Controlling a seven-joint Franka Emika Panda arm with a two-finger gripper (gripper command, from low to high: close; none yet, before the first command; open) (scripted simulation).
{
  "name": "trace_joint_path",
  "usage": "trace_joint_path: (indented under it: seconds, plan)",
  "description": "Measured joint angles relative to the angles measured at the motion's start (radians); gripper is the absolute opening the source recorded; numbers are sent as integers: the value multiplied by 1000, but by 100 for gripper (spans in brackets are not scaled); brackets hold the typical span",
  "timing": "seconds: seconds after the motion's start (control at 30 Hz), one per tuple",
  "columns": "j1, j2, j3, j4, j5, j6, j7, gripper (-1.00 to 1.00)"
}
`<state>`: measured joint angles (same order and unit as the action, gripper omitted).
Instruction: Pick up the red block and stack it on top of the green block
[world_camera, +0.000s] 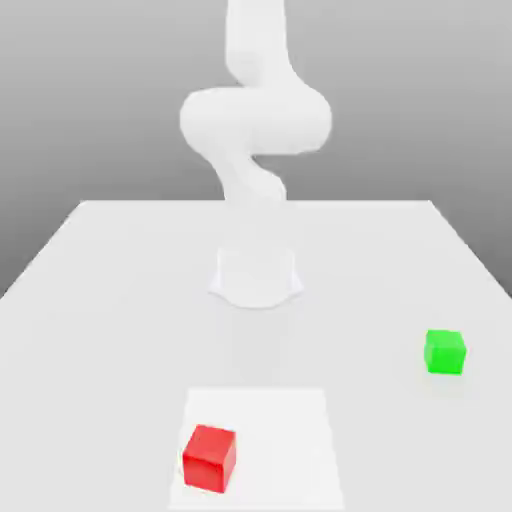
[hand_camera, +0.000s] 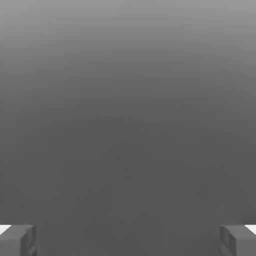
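The red block (world_camera: 210, 458) is a small bright-red cube resting near the front of the table, on a paler square patch (world_camera: 290, 420). The green block (world_camera: 445, 352) is a cube of about the same size, standing alone toward the exterior view's right and a little farther back. The two cubes are well apart. In the hand view my gripper (hand_camera: 128, 240) is open: its two grey fingertips (hand_camera: 17, 240) stand far apart, with nothing but plain grey background between them.
The white arm (world_camera: 255, 120) rises from its round base (world_camera: 256, 275) at the middle of the white table (world_camera: 120, 300), behind both cubes. The table's edges narrow toward the back on either side.
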<state>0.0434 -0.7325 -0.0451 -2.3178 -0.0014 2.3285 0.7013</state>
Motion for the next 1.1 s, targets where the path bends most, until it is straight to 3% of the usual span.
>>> trace_joint_path:
  seconds: [0.57, 0.8, 1.1]
  plan:
    - [222, 460, -268, -121, 82, 194, -740, 0]
    - [256, 653, -321, -170, 142, 271, -1059, 0]
    - [219, 891, -310, -231, 155, 379, -1417, 0]
